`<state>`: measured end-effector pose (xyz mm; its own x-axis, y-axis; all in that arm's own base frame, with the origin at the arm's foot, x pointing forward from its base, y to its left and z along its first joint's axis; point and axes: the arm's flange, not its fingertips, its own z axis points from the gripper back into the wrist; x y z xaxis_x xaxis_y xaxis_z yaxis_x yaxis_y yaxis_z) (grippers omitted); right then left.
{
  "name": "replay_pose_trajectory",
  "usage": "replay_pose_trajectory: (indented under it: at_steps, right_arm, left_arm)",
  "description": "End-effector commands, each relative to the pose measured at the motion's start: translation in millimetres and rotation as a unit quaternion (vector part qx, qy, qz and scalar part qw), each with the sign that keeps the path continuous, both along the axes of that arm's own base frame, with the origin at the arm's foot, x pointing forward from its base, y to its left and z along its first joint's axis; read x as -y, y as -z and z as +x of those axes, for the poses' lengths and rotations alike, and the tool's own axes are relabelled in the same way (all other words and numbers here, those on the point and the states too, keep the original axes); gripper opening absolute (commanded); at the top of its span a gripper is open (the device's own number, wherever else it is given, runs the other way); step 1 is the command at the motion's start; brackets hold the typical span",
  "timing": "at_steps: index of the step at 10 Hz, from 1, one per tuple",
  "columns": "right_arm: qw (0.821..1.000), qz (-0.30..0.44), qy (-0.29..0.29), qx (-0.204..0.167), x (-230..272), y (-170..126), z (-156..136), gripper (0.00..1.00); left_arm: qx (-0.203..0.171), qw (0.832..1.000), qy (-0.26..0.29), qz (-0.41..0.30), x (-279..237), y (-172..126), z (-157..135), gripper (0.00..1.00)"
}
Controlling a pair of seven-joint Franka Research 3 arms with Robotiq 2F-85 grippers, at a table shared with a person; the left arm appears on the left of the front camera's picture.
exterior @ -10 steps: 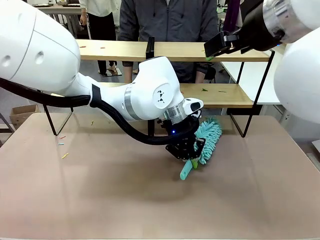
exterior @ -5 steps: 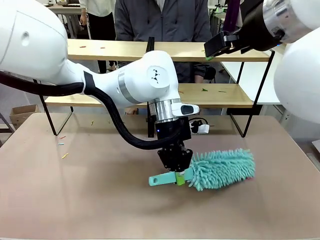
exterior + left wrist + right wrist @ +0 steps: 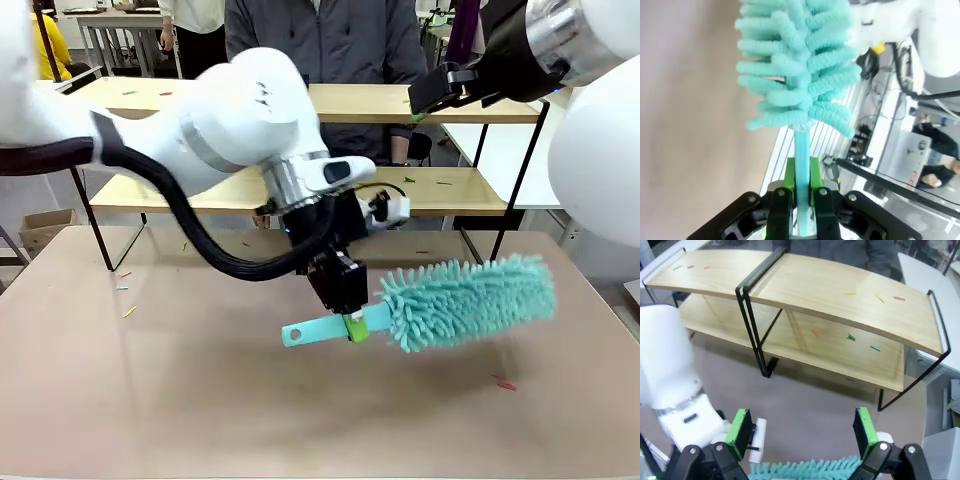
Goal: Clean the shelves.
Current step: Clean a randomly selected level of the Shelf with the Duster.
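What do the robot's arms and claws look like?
The left arm and right arm are round and white with silver rings. A thick black cable loops off the left one. The left gripper and right gripper are black with green pads.

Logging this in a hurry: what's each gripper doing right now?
Left gripper: closed on the duster handle.
Right gripper: open, holding nothing.
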<state>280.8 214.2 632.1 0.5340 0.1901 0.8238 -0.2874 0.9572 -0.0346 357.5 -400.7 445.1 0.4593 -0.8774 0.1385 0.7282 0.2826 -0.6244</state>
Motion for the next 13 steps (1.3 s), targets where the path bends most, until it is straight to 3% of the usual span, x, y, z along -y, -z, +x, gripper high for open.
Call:
replay_pose_trajectory:
  at_steps: [1, 2, 4, 6, 7, 9, 11, 13]
  right_arm:
    - [1.000, -0.001, 0.000, 0.001, 0.1, 0.3, 0.1, 1.00]
    - [1.000, -0.001, 0.000, 0.001, 0.1, 0.3, 0.1, 1.00]
    - [1.000, -0.001, 0.000, 0.001, 0.1, 0.3, 0.1, 1.00]
    - [1.000, -0.001, 0.000, 0.001, 0.1, 0.3, 0.1, 1.00]
    - [1.000, -0.001, 0.000, 0.001, 0.1, 0.3, 0.1, 1.00]
    - [1.000, -0.001, 0.000, 0.001, 0.1, 0.3, 0.1, 1.00]
    - [1.000, -0.001, 0.000, 0.001, 0.1, 0.3, 0.1, 1.00]
    - [1.000, -0.001, 0.000, 0.001, 0.1, 0.3, 0.1, 1.00]
  left_arm:
    - [0.019, 0.999, -0.005, -0.039, -44.3, -3.5, -28.6, 0.13]
    - [0.026, 0.999, -0.011, -0.033, -53.2, -3.3, -31.5, 0.13]
    - [0.029, 0.999, 0.034, -0.010, -71.3, 1.9, -37.3, 0.13]
    - [0.068, 0.997, -0.035, -0.024, -119.7, 1.7, -50.2, 0.13]
    - [0.074, 0.991, -0.104, -0.047, -158.3, -1.7, -53.1, 0.13]
    - [0.080, 0.968, -0.215, -0.101, -234.9, -9.2, -63.0, 0.13]
    - [0.078, 0.945, -0.259, -0.183, -304.0, -3.1, -73.6, 0.13]
    - [0.081, 0.934, -0.247, -0.247, -354.2, 15.7, -91.9, 0.13]
